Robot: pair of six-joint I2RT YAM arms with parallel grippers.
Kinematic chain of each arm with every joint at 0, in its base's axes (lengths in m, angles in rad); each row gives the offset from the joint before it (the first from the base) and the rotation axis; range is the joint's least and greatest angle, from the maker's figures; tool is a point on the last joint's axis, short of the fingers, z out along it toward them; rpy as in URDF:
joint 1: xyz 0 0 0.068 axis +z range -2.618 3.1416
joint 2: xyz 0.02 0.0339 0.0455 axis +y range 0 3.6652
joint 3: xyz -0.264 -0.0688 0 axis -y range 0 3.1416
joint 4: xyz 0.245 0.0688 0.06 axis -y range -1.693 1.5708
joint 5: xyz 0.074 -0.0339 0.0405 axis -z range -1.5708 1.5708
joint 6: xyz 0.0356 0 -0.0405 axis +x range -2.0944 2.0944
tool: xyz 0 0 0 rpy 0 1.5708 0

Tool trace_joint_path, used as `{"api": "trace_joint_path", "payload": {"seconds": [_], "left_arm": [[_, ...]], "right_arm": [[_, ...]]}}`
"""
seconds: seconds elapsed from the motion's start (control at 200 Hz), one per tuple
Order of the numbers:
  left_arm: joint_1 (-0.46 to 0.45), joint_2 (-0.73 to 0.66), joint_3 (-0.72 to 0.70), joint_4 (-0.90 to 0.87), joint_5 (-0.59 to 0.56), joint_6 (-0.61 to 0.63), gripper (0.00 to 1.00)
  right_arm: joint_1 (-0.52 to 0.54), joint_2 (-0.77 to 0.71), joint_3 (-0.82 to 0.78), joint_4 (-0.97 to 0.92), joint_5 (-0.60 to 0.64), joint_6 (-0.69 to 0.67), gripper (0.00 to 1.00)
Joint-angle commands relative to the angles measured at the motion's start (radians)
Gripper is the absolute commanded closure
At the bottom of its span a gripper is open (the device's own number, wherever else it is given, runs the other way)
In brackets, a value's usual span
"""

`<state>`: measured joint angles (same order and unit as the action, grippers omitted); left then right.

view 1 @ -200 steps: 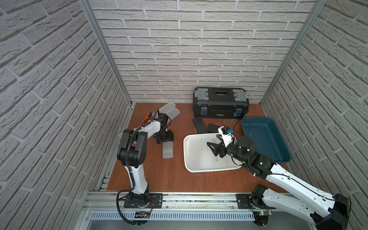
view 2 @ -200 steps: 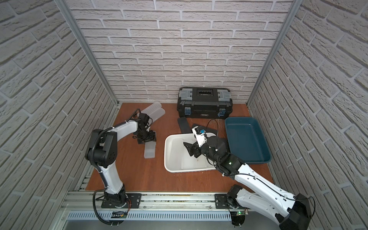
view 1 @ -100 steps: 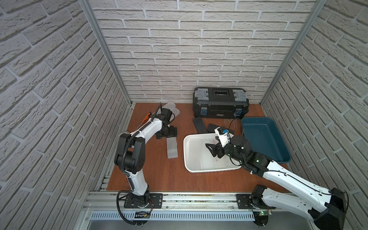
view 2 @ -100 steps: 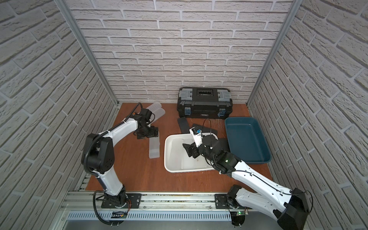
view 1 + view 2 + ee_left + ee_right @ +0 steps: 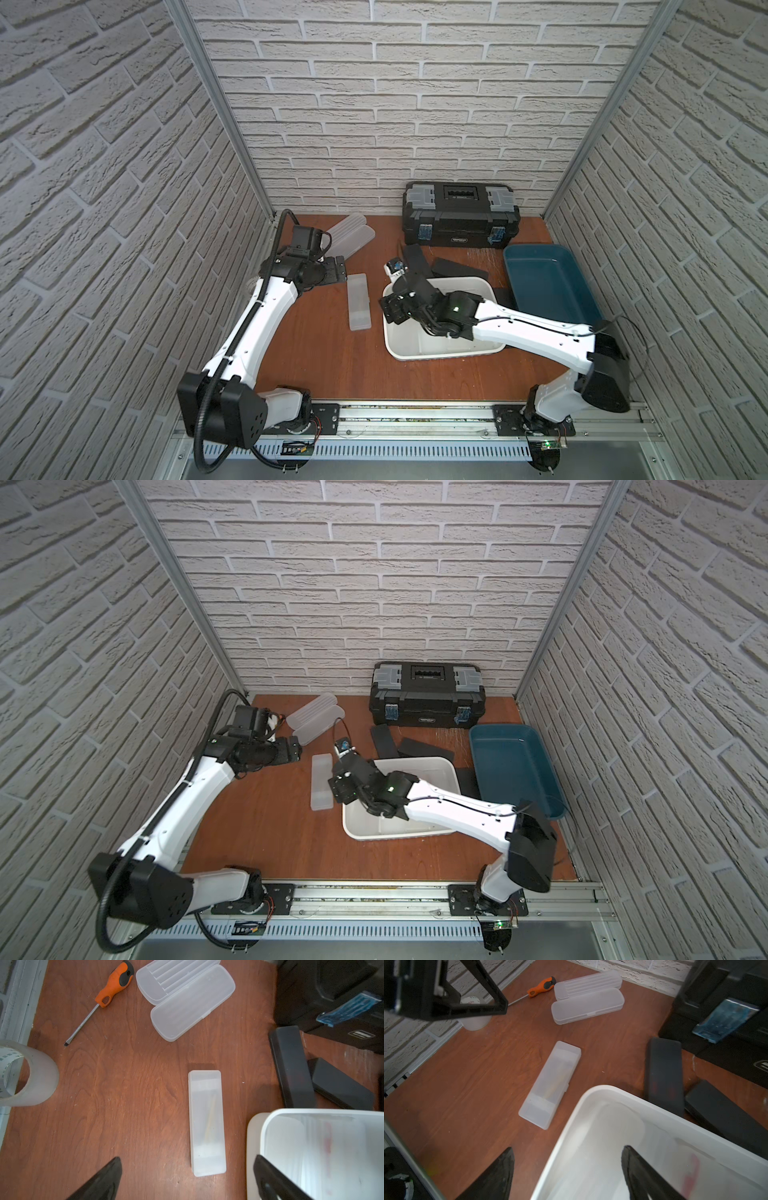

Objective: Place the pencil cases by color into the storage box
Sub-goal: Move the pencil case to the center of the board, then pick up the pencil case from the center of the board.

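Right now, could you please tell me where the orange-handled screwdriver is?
In the left wrist view, the screwdriver lies flat on the table, on the robot's left toward the back, between the tape roll and the frosted pencil cases.

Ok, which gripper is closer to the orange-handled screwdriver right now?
Left. The left gripper hovers near the screwdriver, at the back left; the right gripper is farther off, over the white bin's left rim.

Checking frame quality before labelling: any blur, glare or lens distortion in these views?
Both top views: sharp, but wide-angle bowing bends the brick walls. Left wrist view: frosted case crisp, white bin's inside smeared, mild sheen on the tabletop. Right wrist view: white bin's near part soft, screwdriver sharper.
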<state>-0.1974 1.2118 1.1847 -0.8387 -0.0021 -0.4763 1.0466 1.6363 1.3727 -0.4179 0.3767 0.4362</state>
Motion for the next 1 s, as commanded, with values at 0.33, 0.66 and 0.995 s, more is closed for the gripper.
{"api": "trace_joint_path", "payload": {"seconds": [0.33,0.66,0.995], "left_arm": [[0.237,-0.318,-0.169,0.052,0.037,-0.062,0.02],[0.439,-0.398,-0.250,0.180,0.173,-0.136,0.02],[0.462,-0.400,-0.222,0.198,0.218,-0.119,0.02]], "right_arm": [[0.047,0.318,0.327,-0.073,0.008,0.232,0.18],[0.049,0.541,0.556,-0.222,-0.046,0.317,0.17],[0.046,0.634,0.612,-0.247,-0.049,0.355,0.09]]}}
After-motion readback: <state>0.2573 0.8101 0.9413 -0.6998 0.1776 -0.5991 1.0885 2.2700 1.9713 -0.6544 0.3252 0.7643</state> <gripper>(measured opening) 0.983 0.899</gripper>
